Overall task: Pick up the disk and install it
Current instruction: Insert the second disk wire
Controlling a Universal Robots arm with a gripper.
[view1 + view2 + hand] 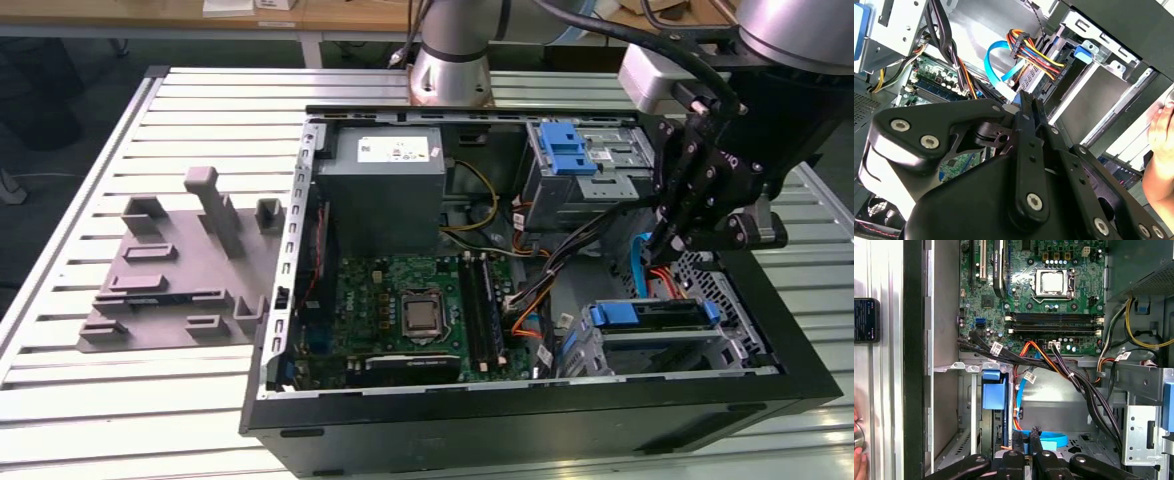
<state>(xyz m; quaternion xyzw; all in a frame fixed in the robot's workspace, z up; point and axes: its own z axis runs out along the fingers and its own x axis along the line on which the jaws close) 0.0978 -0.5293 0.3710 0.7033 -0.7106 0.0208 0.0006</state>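
The disk (657,313) stands on edge in the lower metal cage at the exterior view's right of the open computer case (534,420). Blue carrier plastic shows at both its ends. Both wrist views show that blue carrier end (994,390) (1081,52) set in the cage. My gripper (659,246) hangs inside the case just above and behind the disk, apart from it. Its fingers (1030,436) (1025,100) are shut together with nothing seen between them. A blue flat cable (1046,437) curves right by the fingertips.
A grey power-supply box (387,175), the green motherboard (400,310) and a drive bay with a blue latch (567,150) fill the case. Bundled wires (1074,385) cross near the cage. A grey fixture (174,260) lies on the slatted table. A person's hand (1160,131) rests outside the case wall.
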